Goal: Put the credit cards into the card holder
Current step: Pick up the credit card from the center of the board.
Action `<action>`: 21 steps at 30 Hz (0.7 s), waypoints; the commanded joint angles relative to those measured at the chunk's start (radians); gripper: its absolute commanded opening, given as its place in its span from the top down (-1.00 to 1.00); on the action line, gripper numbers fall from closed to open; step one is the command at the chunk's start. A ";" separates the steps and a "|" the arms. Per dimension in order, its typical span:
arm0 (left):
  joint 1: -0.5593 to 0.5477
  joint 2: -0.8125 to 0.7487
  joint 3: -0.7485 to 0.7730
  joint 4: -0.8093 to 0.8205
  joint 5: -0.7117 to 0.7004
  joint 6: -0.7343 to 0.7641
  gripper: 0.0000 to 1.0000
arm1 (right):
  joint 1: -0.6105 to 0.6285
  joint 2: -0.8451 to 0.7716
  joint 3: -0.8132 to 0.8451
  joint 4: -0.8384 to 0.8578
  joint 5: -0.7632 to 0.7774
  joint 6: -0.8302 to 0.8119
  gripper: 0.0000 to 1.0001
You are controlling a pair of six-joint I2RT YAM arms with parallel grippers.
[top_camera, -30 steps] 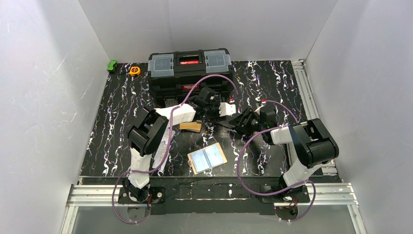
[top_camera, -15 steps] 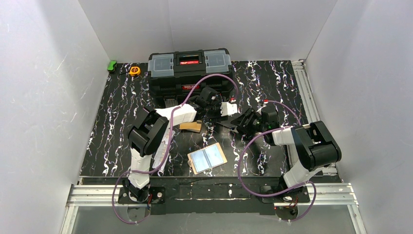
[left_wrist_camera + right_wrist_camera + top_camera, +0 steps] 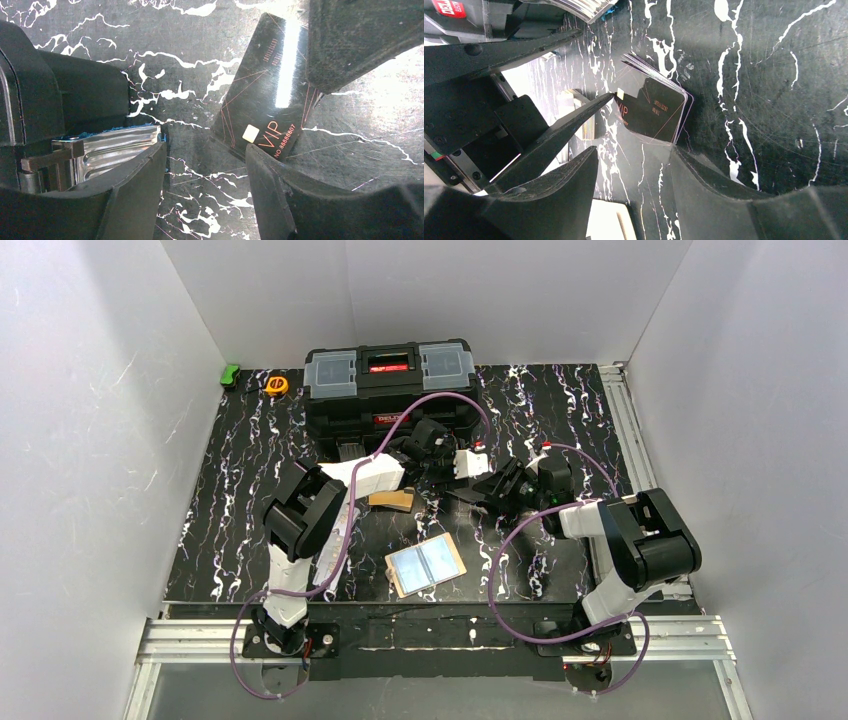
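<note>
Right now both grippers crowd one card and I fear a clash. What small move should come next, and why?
Probably ease the open left gripper forward to lift the near edge of the black card: its fingertip sits at that edge, while the right gripper covers the far corner.

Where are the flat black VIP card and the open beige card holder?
Flat black VIP card (image 3: 255,105): left wrist view, its face.
Open beige card holder (image 3: 418,564): top external view, its clear pockets.

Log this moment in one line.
left gripper: open, tip at black VIP card | right gripper: open, finger over card | card holder: open, untouched
</note>
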 commanded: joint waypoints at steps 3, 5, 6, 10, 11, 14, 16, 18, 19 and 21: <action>-0.021 -0.041 0.023 0.002 0.034 -0.012 -0.17 | -0.003 0.006 -0.016 0.073 -0.020 0.020 -0.20; -0.022 -0.040 0.024 0.002 0.037 -0.013 -0.18 | -0.003 0.009 -0.020 0.085 -0.023 0.024 -0.20; -0.023 -0.040 0.024 0.002 0.038 -0.014 -0.18 | -0.003 0.014 -0.020 0.096 -0.027 0.028 -0.19; -0.026 -0.038 0.023 -0.001 0.040 -0.014 -0.18 | -0.003 0.041 -0.023 0.144 -0.044 0.051 -0.19; -0.026 -0.038 0.024 -0.002 0.040 -0.014 -0.18 | -0.003 0.055 -0.027 0.162 -0.049 0.059 -0.18; -0.028 -0.036 0.023 -0.007 0.043 -0.012 -0.18 | -0.003 0.080 -0.050 0.224 -0.056 0.091 -0.17; -0.029 -0.036 0.022 -0.011 0.046 -0.011 -0.18 | -0.005 0.093 -0.066 0.272 -0.062 0.112 -0.15; -0.029 -0.036 0.022 -0.014 0.046 -0.009 -0.18 | -0.006 0.095 -0.071 0.286 -0.067 0.118 -0.13; -0.029 -0.035 0.023 -0.016 0.046 -0.008 -0.18 | -0.006 0.090 -0.074 0.286 -0.066 0.119 -0.13; -0.030 -0.035 0.024 -0.018 0.046 -0.007 -0.18 | -0.011 0.076 -0.076 0.280 -0.064 0.117 -0.13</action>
